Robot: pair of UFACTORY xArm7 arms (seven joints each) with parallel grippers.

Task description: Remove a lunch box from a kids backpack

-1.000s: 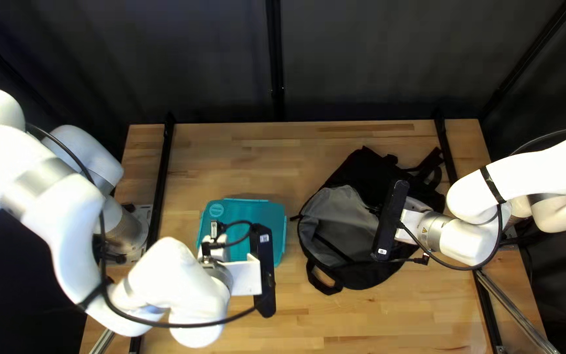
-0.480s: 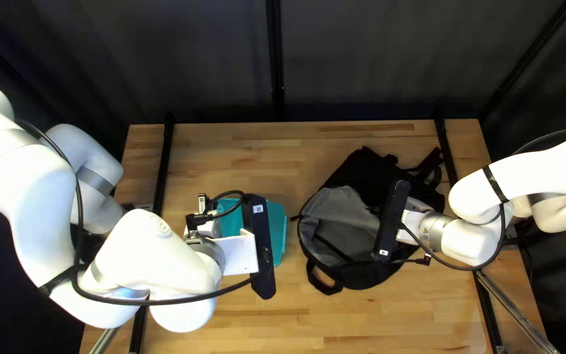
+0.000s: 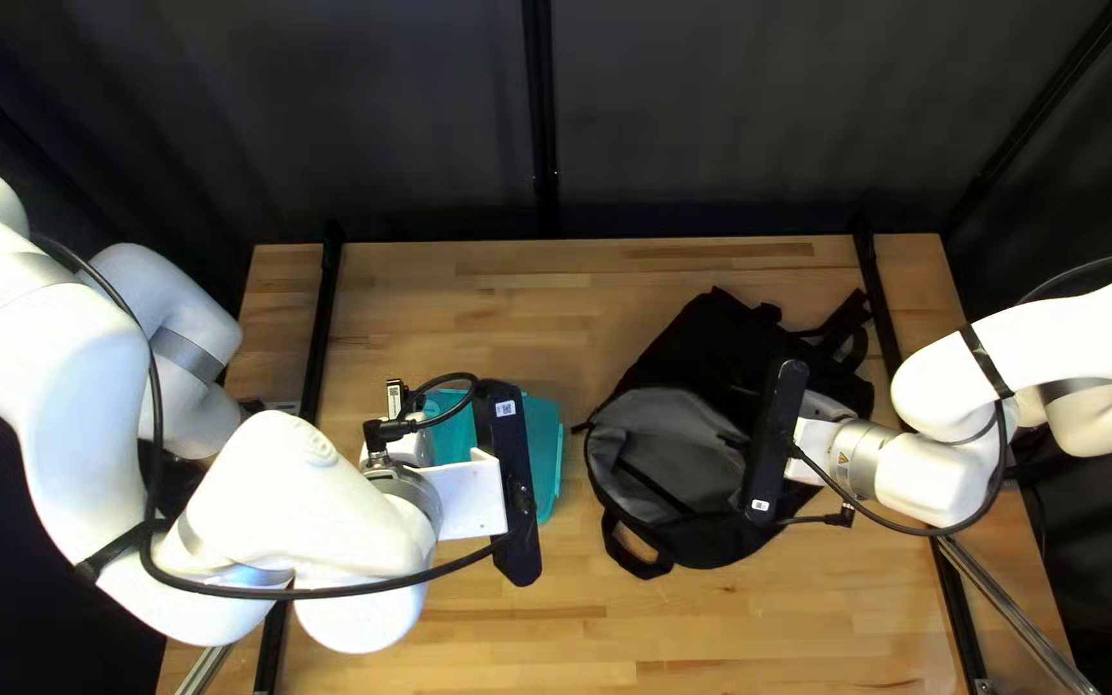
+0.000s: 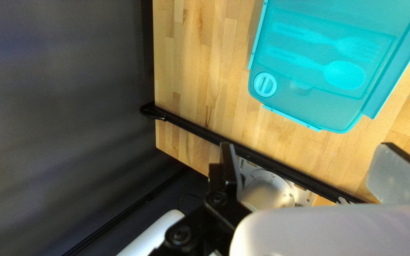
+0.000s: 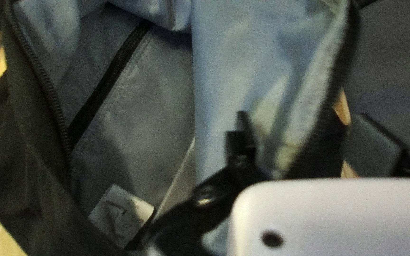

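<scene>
Because the box (image 4: 304, 111) lies out of the bag (image 3: 723, 341), toward the desk's (image 3: 711, 631) left edge, the left tool (image 4: 312, 154) hangs open; the right tool (image 5: 304, 121), spread astride the rim (image 5: 340, 71), has just let go of the mouth.

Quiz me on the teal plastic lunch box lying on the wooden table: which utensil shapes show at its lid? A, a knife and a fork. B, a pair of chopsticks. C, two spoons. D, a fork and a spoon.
D: in the left wrist view, a pale teal fork with a tined head lies beside a round-bowled teal spoon at the lid of the teal lunch box.
</scene>
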